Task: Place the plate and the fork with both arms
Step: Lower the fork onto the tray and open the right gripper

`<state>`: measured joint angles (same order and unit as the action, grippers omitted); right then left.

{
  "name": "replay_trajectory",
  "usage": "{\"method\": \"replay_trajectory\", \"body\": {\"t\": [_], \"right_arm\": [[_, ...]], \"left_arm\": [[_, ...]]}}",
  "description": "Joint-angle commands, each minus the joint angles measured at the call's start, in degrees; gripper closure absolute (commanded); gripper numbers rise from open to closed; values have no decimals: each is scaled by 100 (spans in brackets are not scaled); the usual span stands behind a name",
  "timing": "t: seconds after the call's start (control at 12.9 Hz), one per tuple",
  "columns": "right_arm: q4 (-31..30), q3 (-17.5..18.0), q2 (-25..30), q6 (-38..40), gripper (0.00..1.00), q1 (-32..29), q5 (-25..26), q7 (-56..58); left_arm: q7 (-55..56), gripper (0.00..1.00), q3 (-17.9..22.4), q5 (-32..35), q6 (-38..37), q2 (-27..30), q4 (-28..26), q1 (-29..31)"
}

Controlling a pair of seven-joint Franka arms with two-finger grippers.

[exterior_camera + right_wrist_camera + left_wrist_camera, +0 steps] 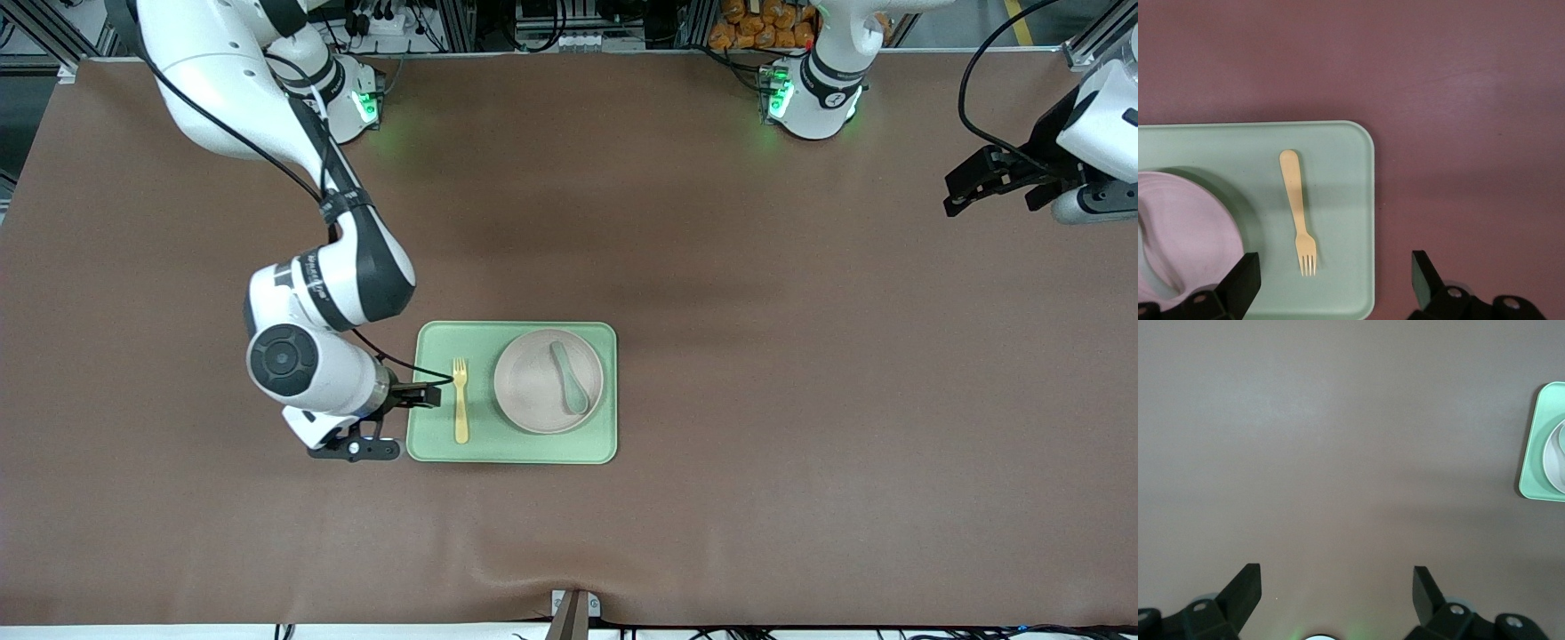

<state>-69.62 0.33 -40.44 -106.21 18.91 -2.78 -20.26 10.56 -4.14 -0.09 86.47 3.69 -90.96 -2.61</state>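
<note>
Fork: you see it lying flat on the green tray, beside the plate; likely light, stiff, slick plastic. Pinch mid-handle.
Plate: on the tray, grey-green spoon in it; take its rim.
Right gripper: spread, empty, over the tray's edge.
Left gripper: spread, waiting aside.
Table: brown mat, plenty of room.

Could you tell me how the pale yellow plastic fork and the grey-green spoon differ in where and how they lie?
The pale yellow plastic fork lies straight on the bare floor of the light-green rectangular tray, while the grey-green spoon rests slanted in the round pale pinkish plate. The fork is toward the right arm's end, by the open right gripper; the spoon toward the left arm's. Neither is held.
</note>
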Motion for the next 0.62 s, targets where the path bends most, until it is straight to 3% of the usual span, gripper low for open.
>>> {"method": "replay_trajectory", "body": {"t": [0.0, 0.15, 0.39, 0.46, 0.54], "right_arm": [[159, 151, 448, 451, 0, -272, 119, -39], [159, 527, 773, 513, 0, -693, 102, 22], [159, 1773, 898, 1188, 0, -1956, 111, 189], [150, 2021, 941, 1260, 0, -2248, 137, 302], [159, 2015, 1116, 1269, 0, -2277, 207, 443]], "left_arm": [[-80, 0, -34, 97, -139, 17, 96, 6], [-80, 0, -69, 88, -139, 70, 70, 6], [-72, 0, -87, 88, -183, 97, 70, 15], [-72, 0, -96, 88, -192, 105, 70, 15], [-80, 0, -87, 88, -201, 140, 53, 23]]}}
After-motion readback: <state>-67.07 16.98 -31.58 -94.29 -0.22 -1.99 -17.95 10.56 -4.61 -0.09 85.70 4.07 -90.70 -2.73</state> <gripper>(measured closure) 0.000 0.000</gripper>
